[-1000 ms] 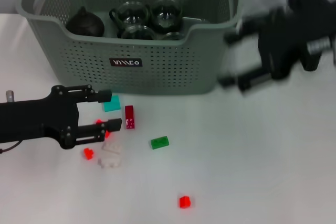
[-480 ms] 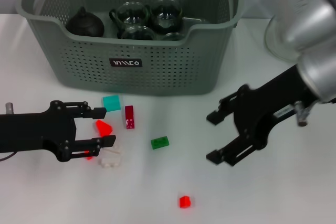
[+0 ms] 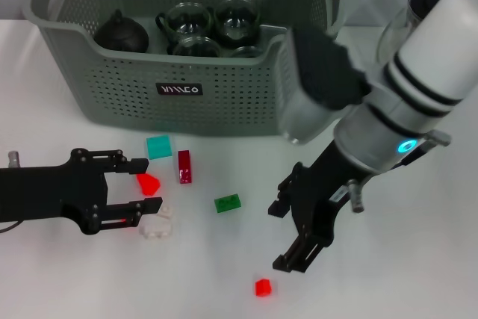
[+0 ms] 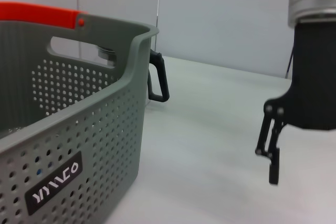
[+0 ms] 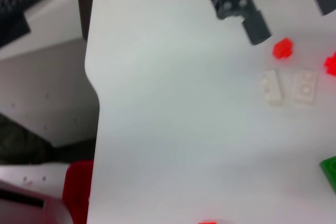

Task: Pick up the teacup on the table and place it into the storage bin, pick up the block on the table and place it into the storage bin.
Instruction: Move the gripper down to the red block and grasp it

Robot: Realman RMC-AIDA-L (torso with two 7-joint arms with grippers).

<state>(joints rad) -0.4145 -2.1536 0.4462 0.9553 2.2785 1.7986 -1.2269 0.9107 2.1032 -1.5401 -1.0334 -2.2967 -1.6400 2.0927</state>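
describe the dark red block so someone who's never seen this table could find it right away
Start at the big grey-green storage bin at the back of the table and find its black label. Just in front of it, on the white table, the dark red block lies beside a teal block. It is long, narrow and maroon; the other red pieces are bright and stubby.

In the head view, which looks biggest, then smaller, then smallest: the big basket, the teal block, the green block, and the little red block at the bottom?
1. storage bin, by far the biggest.
2. teal block.
3. green block, only slightly smaller-looking than the teal one, so that order is unsure.
4. small red block, the smallest.
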